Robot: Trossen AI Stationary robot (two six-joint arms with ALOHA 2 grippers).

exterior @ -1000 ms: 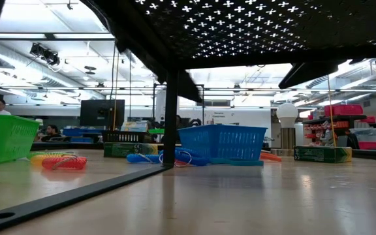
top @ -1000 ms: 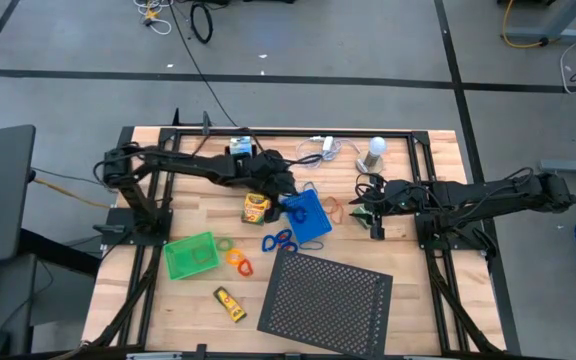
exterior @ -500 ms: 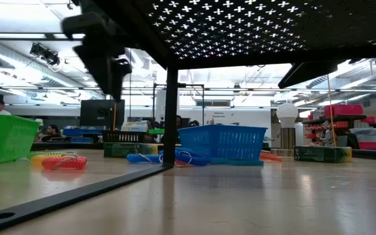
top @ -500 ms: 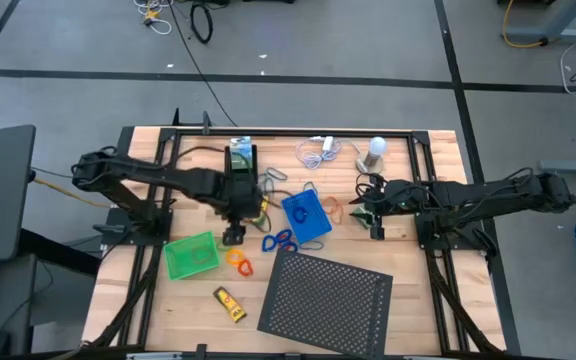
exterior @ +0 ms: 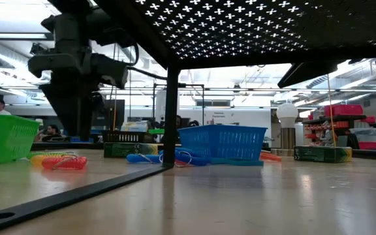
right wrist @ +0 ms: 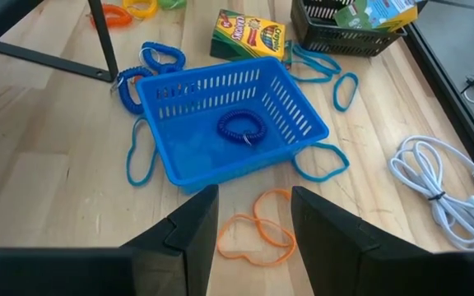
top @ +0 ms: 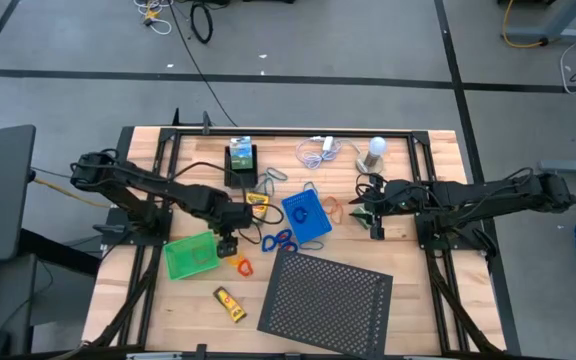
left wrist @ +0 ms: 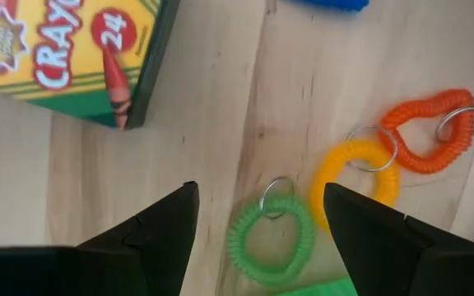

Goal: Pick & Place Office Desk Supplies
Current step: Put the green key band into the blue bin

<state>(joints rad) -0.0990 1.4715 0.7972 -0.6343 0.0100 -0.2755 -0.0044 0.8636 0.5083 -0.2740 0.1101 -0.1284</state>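
My left gripper (left wrist: 259, 191) is open and points down over the table beside the green tray (top: 190, 256). A green coil loop (left wrist: 271, 237) lies flat on the wood just below the gap between the fingers, untouched. A yellow coil loop (left wrist: 354, 168) and an orange one (left wrist: 426, 131) lie beside it. The crayon box (left wrist: 64, 49) lies flat farther off. My right gripper (right wrist: 253, 197) waits open at the right, facing the blue tray (right wrist: 220, 156), which holds a blue coil loop (right wrist: 241, 127).
A black tray (top: 240, 163) with a green-white box stands at the far edge. Blue loops (top: 278, 240) lie by the blue tray, orange bands (right wrist: 257, 226) before my right gripper. A yellow tube (top: 230, 303), the black perforated sheet (top: 328, 295), a white cable (right wrist: 443, 181) and a bulb (top: 375, 148) lie around.
My left gripper has swung from above the crayon box and blue tray toward the table's near left, to the loops beside the green tray. It has come down and tipped over until it points steeply down. The black tray it covered now shows.
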